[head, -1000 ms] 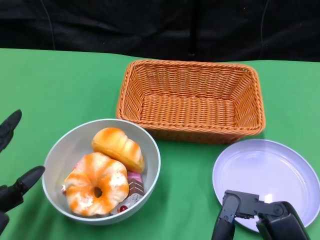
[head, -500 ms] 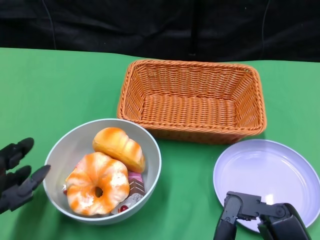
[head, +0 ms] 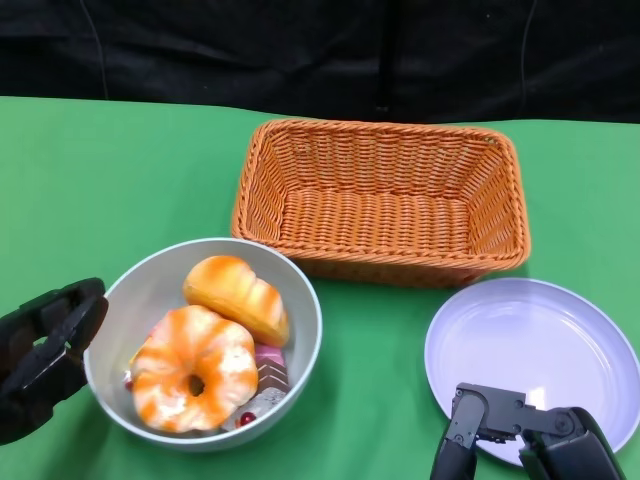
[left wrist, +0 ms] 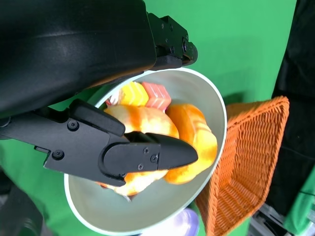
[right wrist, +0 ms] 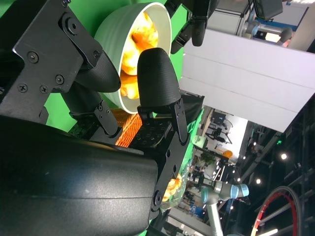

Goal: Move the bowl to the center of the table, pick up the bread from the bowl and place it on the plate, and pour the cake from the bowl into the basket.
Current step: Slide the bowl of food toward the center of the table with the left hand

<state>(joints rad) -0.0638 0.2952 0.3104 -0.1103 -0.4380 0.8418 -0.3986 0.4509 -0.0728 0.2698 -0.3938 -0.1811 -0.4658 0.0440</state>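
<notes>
The left hand (head: 45,350) has closed in on the bowl (head: 290,285) since the earlier frame and now sits against its left rim, fingers apart; whether it grips the rim cannot be told. The bowl stands on the green desk (head: 120,170), front left, holding the bread (head: 237,295), a glazed ring bun (head: 193,367) and cake (head: 268,375). The right hand (head: 525,440) hangs over the plate's (head: 540,340) near edge, fingers apart, holding nothing. The basket (head: 385,200) stands behind.
</notes>
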